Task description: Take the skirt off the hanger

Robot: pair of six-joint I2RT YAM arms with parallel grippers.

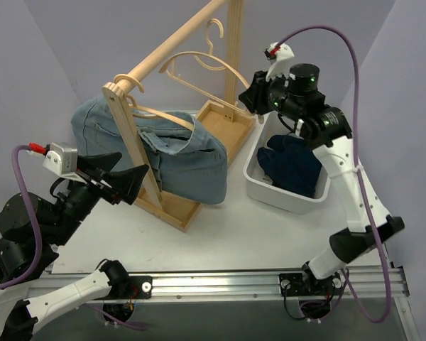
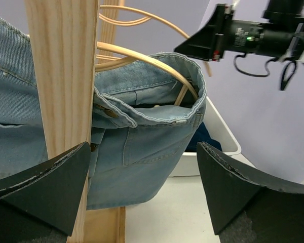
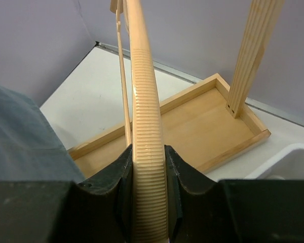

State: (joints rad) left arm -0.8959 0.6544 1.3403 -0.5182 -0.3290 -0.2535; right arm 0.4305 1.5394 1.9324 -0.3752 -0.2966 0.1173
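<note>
White tabletop, lilac walls: empty hanger pinned, skirt not yet grasped.

From above, the denim skirt [image 1: 163, 145] hangs on a wooden hanger [image 1: 199, 74] on the rack [image 1: 138, 153]; the right gripper [image 1: 255, 94] clamps another, empty hanger's arm. In the left wrist view, the left gripper [image 2: 142, 190] gapes wide before the waistband, empty. The right wrist view shows the ribbed hanger pinched tight. Next, I judge, the left closes on denim and pulls.

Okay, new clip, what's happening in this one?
A denim skirt still hangs on a wooden hanger on the rack. The right gripper is clamped on the ribbed end of a wooden hanger. The left gripper sits wide open facing the skirt's waistband, touching nothing. A white bin beside the rack holds dark blue fabric.
</note>
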